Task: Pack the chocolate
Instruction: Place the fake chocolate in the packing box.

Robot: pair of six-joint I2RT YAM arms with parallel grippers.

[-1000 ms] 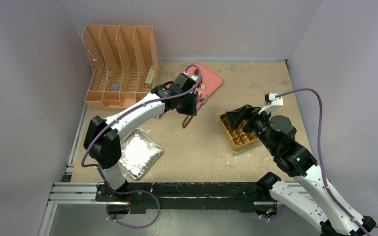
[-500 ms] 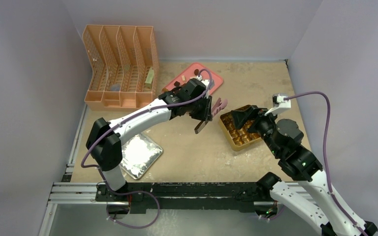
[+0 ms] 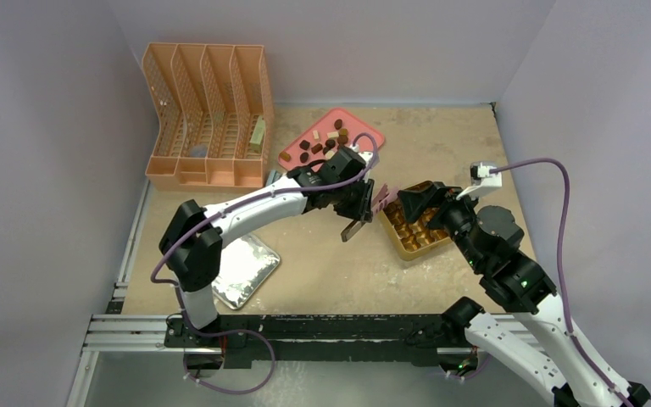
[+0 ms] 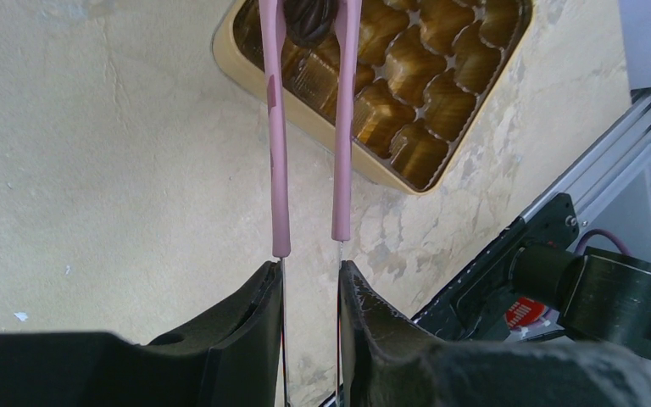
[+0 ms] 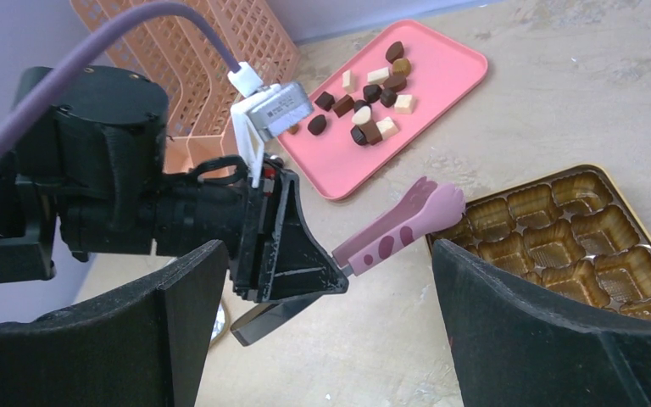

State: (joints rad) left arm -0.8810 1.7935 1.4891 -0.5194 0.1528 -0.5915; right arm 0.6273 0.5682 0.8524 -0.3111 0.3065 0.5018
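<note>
Left gripper (image 4: 309,271) clamps slim pink silicone tongs (image 4: 277,153), which pinch one dark round chocolate (image 4: 309,15) over the left corner of the gold gridded plastic box (image 4: 453,102); other chocolates (image 5: 371,91) lie on the pink rectangular tray (image 5: 441,80) at the worktop's (image 3: 458,144) far edge; right gripper (image 3: 418,202) gapes wide, empty

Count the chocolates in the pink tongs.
1: a dark round chocolate pinched in the pink silicone tongs, at the corner of the gold gridded box. Tong tips partly cropped.

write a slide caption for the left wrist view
Left hand holds pink tongs gripping a dark chocolate over a corner of the gold gridded box.
</note>
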